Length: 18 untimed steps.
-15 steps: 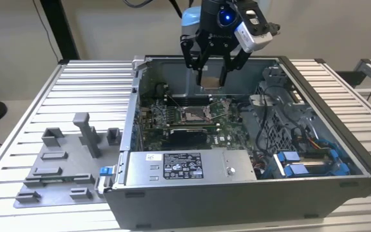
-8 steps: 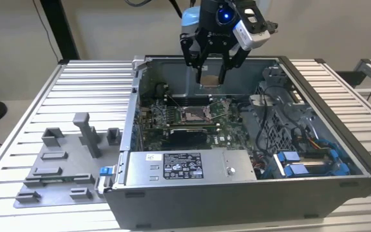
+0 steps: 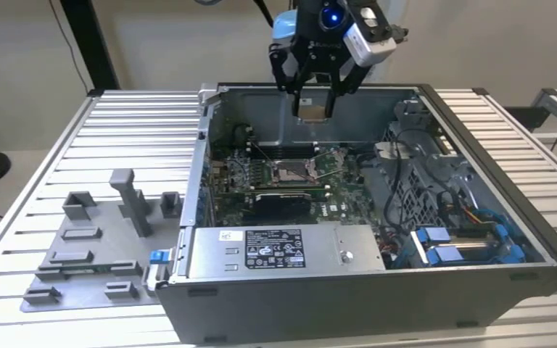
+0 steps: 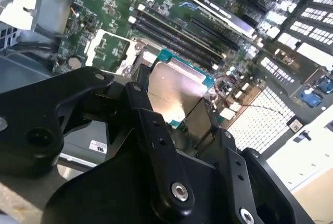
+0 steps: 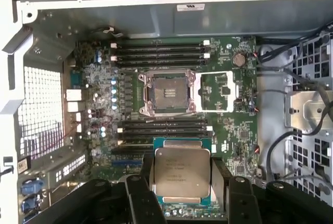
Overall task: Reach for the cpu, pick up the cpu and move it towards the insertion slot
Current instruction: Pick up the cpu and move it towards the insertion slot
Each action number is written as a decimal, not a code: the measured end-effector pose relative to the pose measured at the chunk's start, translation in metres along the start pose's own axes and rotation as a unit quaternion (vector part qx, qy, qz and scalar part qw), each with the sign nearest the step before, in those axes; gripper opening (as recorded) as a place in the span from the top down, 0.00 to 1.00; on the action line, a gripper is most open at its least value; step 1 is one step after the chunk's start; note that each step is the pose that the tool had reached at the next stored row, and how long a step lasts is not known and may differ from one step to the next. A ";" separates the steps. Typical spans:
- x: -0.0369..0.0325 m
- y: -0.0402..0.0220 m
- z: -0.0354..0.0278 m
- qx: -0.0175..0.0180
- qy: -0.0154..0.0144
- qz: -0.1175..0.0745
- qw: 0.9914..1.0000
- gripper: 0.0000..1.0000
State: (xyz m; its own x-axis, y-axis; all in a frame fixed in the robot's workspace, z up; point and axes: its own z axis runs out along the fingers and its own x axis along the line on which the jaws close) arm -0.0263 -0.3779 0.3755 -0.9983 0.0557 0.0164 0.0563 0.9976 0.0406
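Silver-faced, the cpu (image 5: pixel 182 174) hangs pinched between the gripper (image 5: pixel 182 182)'s jaws above the open computer case (image 3: pixel 510 210), short of the insertion slot (image 5: pixel 168 93), where I judge any tilt could bend the socket's contacts.

gripper (image 3: pixel 315 109): showing matte black linkage arms
screws (image 4: pixel 179 192): gleaming silver at pivots
wrist light (image 3: pixel 331 16): glowing blue

Computer case (image 3: pixel 356 290): open, lying on the slatted tabletop (image 3: pixel 143 130).
Power supply (image 3: pixel 278 250): silver box with a label, at the case's near edge.
Grey fixture tray (image 3: pixel 95 246): beside the case, toward the exterior view's left, carrying upright blocks.
Blue connectors (image 3: pixel 443 246): inside the case.
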 end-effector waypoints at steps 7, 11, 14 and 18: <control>0.0010 0.0182 0.0020 0.000 0.000 0.001 1.000 1.00; 0.0022 0.0281 0.0035 0.000 0.000 0.001 1.000 1.00; 0.0044 0.0341 0.0048 0.000 -0.001 0.001 1.000 1.00; 0.0068 0.0405 0.0059 0.000 -0.001 0.001 1.000 1.00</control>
State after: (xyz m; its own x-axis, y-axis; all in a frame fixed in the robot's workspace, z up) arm -0.0309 -0.3368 0.3714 -0.9982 0.0579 0.0145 0.0584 0.9975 0.0397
